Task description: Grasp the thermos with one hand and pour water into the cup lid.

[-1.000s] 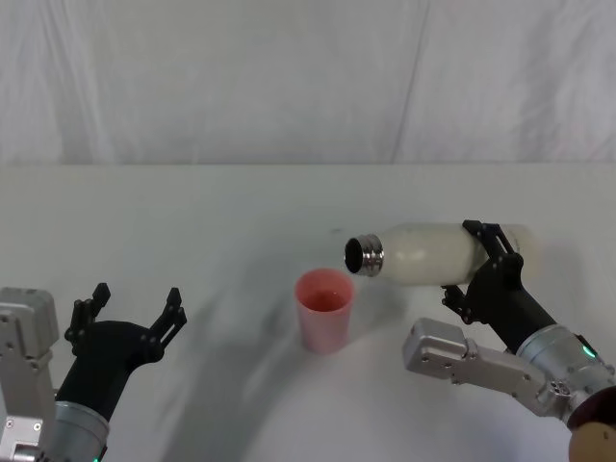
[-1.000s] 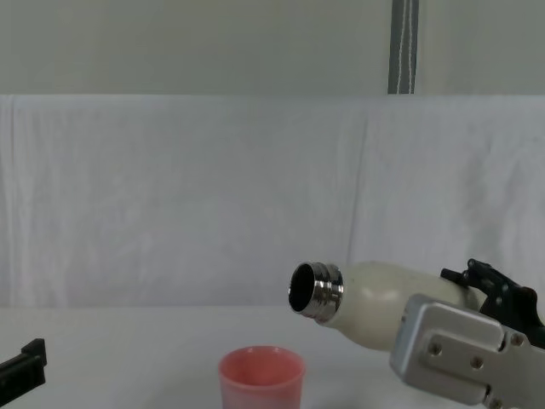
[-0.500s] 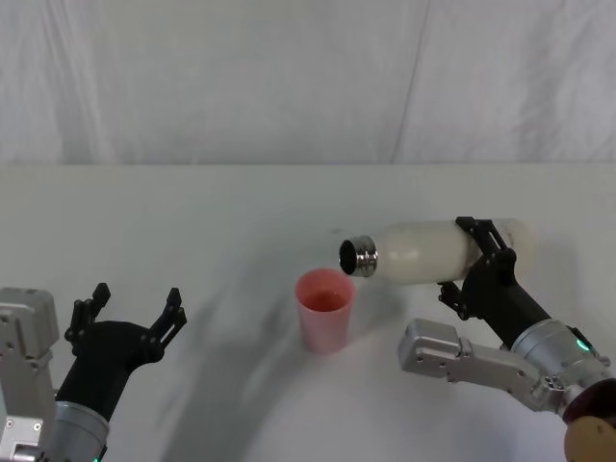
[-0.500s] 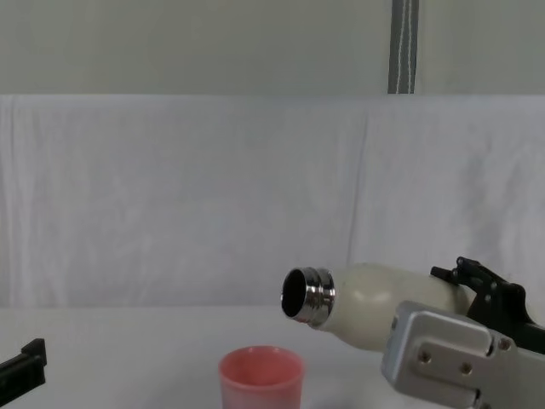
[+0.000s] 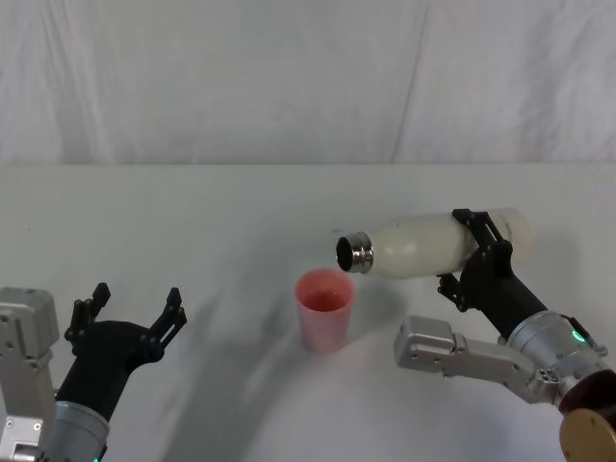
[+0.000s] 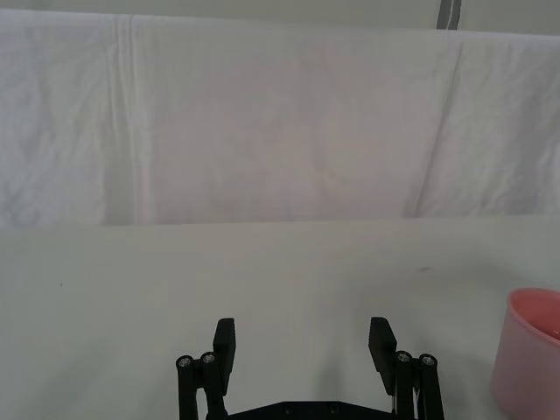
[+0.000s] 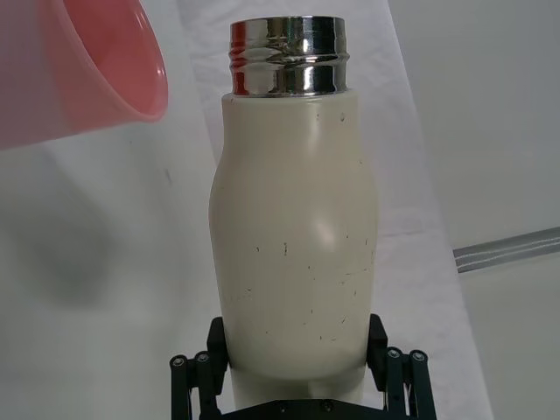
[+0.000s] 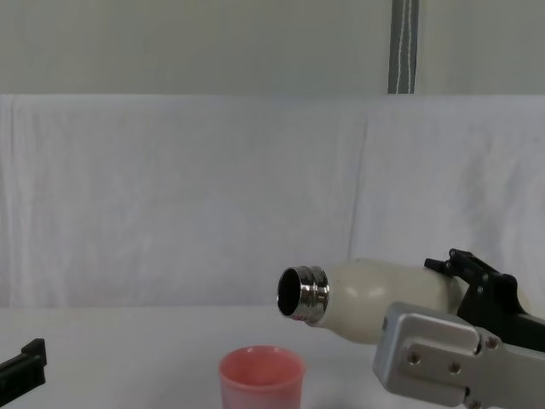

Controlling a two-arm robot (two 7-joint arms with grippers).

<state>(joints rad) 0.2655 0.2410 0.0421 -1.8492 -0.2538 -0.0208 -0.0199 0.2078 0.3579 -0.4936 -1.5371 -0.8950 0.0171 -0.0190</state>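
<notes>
Right pincer (image 5: 478, 252) clamped around the lower body of the thermos (image 5: 433, 245), holding it nearly level above the desk (image 5: 192, 221), steel neck pointing toward the cup lid (image 5: 324, 310). Mouth hanging just above and a little to the right of the pink rim, not yet squarely over it in the chest view. No stream visible.

Likely trouble: tipping further with the mouth this far off centre, sending water past the rim onto the bare desk. Also a risk of the smooth matte body slipping or rotating in the grip near the base, or the neck dipping and knocking the light cup over.

Plenty of bare desk all round the cup; nothing crowding the pour. Left pincer (image 5: 128, 313) parked low on the robot's left, fingers spread, well apart from the cup.
</notes>
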